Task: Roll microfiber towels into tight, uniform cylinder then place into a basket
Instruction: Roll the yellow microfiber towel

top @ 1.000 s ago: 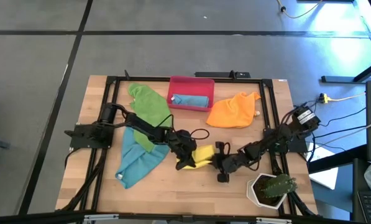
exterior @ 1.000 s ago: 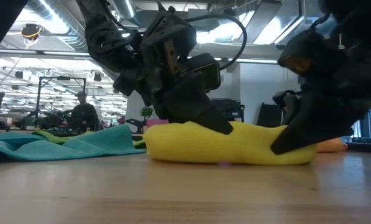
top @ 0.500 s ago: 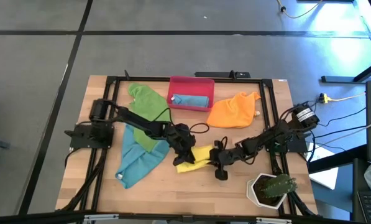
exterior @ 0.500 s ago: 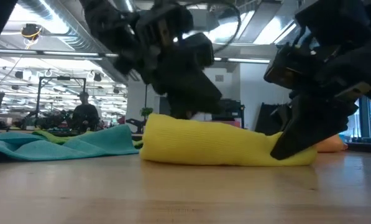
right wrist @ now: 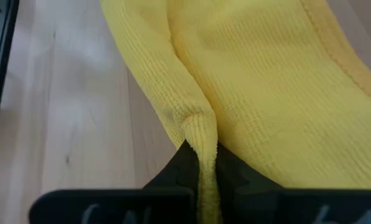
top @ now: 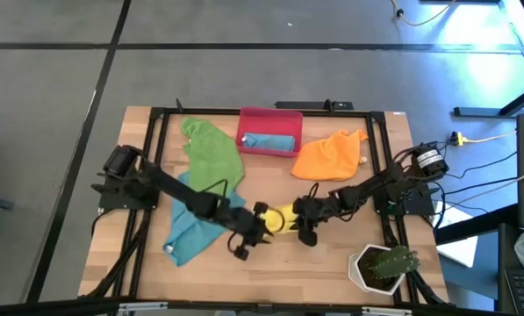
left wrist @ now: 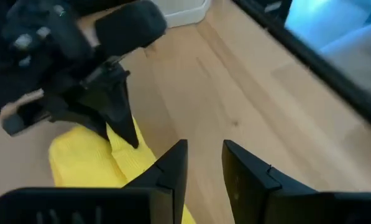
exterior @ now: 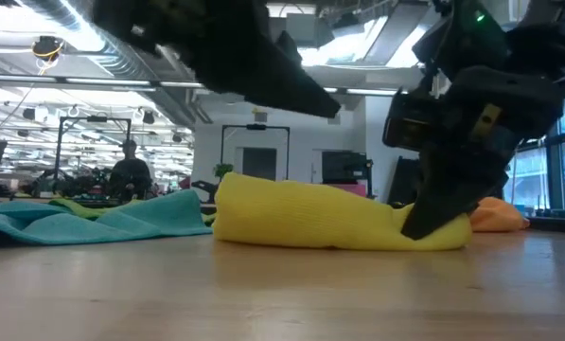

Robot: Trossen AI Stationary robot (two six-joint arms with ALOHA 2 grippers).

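Pinching a fold of the yellow towel (right wrist: pixel 266 93) between its closed fingers, the right gripper (top: pixel 304 225) holds one end of the loose roll down on the wooden table (top: pixel 332 272). Above the roll hangs the left gripper (left wrist: pixel 204 165), lifted clear of the cloth, fingers slightly parted and holding nothing. Farther off, past both grippers, the red-pink basket (top: pixel 270 116) holds a teal towel (top: pixel 269 141).

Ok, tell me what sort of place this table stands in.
Probably a robotics lab or workshop: exposed ceiling ducts and strip lights overhead, a person at benches in the background, and metal frames like other rigs.
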